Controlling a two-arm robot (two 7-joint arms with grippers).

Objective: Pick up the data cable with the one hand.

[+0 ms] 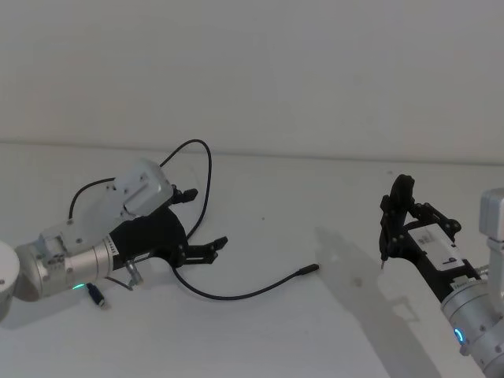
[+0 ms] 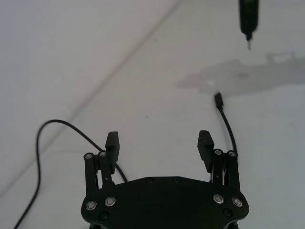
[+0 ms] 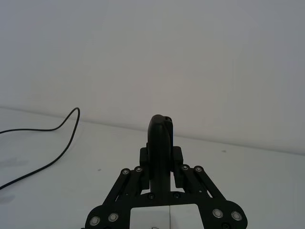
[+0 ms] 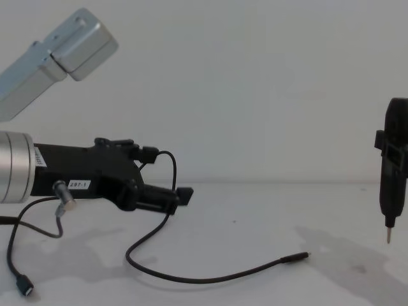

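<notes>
The data cable (image 1: 236,295) is a thin black cord lying on the white table (image 1: 315,205). It loops at the back, runs down past my left gripper and curves right to its small plug (image 1: 310,268). The left gripper (image 1: 203,220) hovers low over the cable's bend, open, with the cord passing by one finger (image 2: 112,143) and under the gripper. The plug end (image 2: 218,99) lies ahead of it, and the cable's back loop arches up off the table. My right gripper (image 1: 394,227) is raised at the right, shut on a slim black pin-tipped tool (image 1: 396,206).
A short dark wire with a stubby plug (image 1: 98,297) and a grey wire with a silver fitting (image 1: 131,272) hang by the left wrist. The tool's pin tip (image 4: 388,237) hangs above the table at the right. The table's back edge (image 1: 331,160) meets a plain wall.
</notes>
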